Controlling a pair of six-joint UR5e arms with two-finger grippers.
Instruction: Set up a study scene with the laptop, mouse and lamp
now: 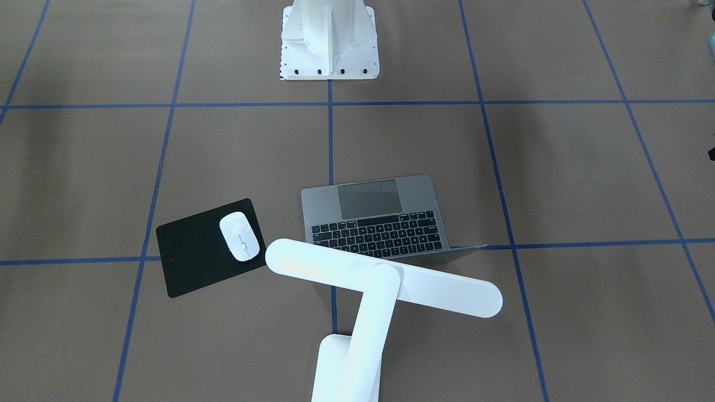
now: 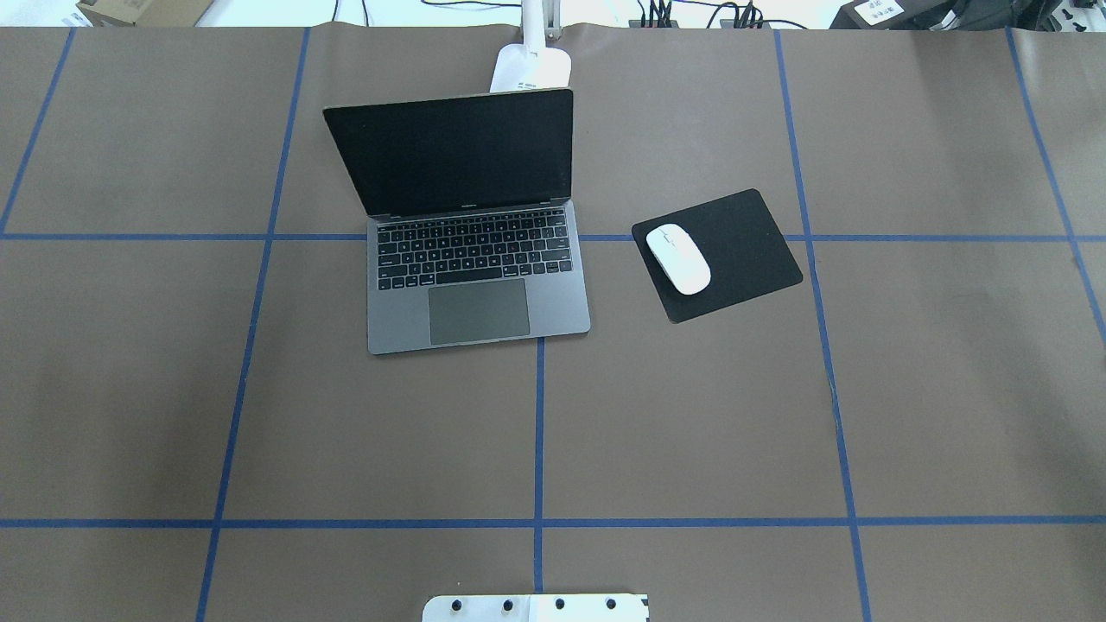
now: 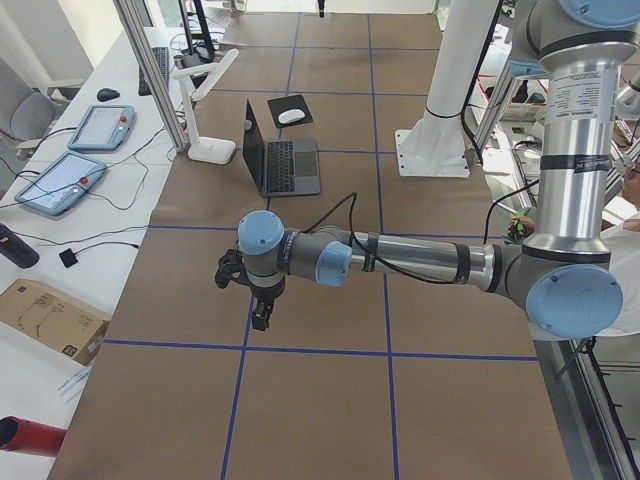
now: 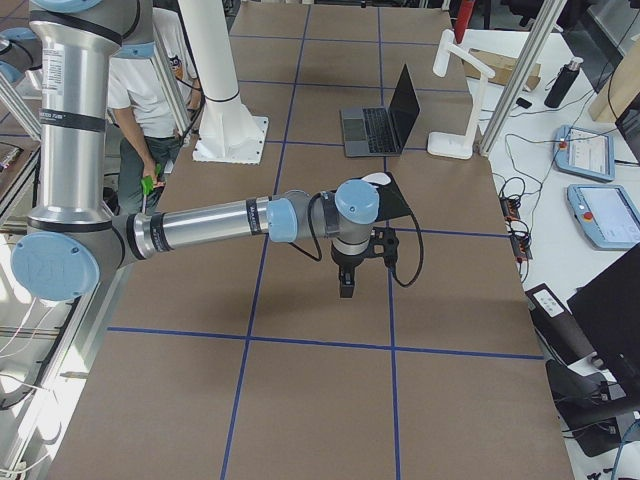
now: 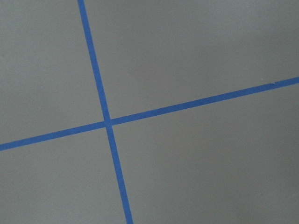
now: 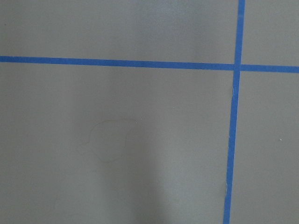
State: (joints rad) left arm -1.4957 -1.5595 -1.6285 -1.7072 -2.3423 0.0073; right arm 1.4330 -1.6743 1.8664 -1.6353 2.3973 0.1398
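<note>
Well apart from both jaws, laptop (image 2: pixel 479 268)

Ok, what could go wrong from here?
The lamp stands right behind the open laptop; a nudge to either could knock them together. The mouse lies near the edge of its black pad, on the laptop side; a brush might slide it off.

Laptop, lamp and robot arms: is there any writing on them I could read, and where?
No text is legible here.
The laptop: a small mark under the screen and the key legends, too small to read.
The lamp: a label on its base, blurred.
The left arm: a printed label on its upright tube, too small to read.
</note>
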